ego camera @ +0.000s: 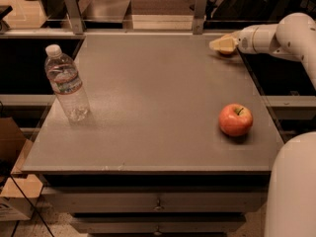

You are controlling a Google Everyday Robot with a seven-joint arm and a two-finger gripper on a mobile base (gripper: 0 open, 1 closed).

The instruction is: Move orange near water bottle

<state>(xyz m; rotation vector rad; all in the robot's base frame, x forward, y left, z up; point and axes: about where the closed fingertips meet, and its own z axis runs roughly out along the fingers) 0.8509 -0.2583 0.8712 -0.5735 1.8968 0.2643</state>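
The water bottle (66,85) is clear ribbed plastic with a white cap and stands upright near the table's left edge. Only a sliver of the orange (227,54) shows, at the far right of the table, under my gripper. My gripper (220,44), cream coloured on a white arm, reaches in from the right and sits low over the orange, covering most of it. The orange and the bottle are far apart, at opposite sides of the table.
A red-yellow apple (235,119) with a stem sits on the grey table (148,98) near the front right. Metal posts (72,5) and a rail stand along the back edge. A cardboard box (12,181) is on the floor at the left.
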